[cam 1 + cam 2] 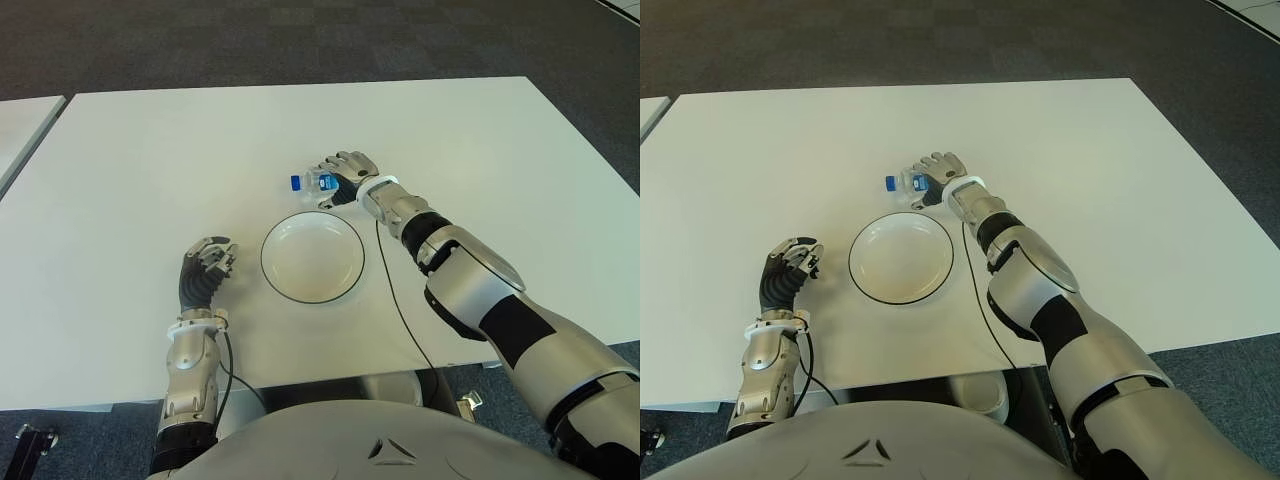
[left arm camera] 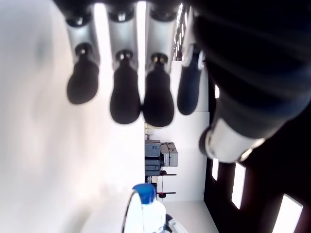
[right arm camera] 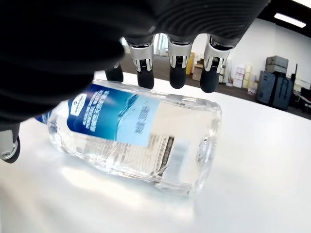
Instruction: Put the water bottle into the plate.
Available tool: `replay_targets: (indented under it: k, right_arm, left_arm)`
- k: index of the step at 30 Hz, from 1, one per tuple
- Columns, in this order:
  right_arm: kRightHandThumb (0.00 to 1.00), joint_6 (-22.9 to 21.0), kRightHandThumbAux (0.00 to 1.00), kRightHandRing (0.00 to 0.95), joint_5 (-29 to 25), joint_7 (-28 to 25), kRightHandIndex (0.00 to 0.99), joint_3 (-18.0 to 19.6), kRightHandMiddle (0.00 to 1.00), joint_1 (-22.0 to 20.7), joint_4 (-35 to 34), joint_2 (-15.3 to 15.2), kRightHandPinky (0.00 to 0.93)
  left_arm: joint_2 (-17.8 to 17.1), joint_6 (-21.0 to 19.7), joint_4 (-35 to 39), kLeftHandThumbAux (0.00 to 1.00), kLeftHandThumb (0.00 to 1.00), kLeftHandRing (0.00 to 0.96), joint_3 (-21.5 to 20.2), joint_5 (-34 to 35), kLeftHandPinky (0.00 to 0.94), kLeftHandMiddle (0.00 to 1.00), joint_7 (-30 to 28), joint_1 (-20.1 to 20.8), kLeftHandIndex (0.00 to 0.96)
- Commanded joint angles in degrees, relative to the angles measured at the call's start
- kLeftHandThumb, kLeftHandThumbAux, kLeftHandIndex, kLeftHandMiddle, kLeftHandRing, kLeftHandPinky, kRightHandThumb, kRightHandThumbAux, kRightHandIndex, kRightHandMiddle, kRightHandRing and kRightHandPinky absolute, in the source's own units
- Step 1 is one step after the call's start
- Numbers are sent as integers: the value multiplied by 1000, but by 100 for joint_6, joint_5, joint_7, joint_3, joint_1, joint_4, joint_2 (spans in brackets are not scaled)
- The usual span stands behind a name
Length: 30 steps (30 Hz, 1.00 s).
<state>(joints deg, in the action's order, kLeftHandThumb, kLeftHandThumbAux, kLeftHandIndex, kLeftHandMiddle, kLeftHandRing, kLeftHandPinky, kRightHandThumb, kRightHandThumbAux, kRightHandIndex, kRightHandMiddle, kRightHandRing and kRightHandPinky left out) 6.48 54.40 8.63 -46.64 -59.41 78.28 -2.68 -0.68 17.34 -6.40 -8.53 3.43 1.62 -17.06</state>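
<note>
Eye views: bottle (image 1: pixel 312 181) lies on its side on the desk (image 1: pixel 150 160), just beyond the plate (image 1: pixel 312 257), blue cap toward robot's left. Right hand (image 1: pixel 345 176) over the bottle. Left hand (image 1: pixel 205 270) left of plate, fingers curled, empty.
Right wrist view: fingers (image 3: pixel 177 68) arch over the lying bottle, not clamped – hand open, no grip

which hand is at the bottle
The right hand, reached out beyond the plate, its fingers over the lying bottle. The left hand shows beside the plate on its left, holding nothing.
</note>
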Motion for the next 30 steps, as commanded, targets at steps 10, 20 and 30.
replay_targets:
  k: [10,20,30]
  right_arm:
    - [639,-92,443,0,-5,-297,0,-112,0,390,193,-86,0]
    - [621,-234,606,14,-241,-378,0,194,0,650,248,-122,127]
    - [598,-254,645,67,-195,-416,0,175,35,653,229,-36,172]
  left_arm:
    - [33,-20,128,721,702,720,-67,-84,715,730,144,-176,433]
    - [40,-104,285,721,702,721,-118,-30,718,734,204,-300,433]
    - [71,-57,360,721,702,718,-166,-22,717,732,201,-368,434]
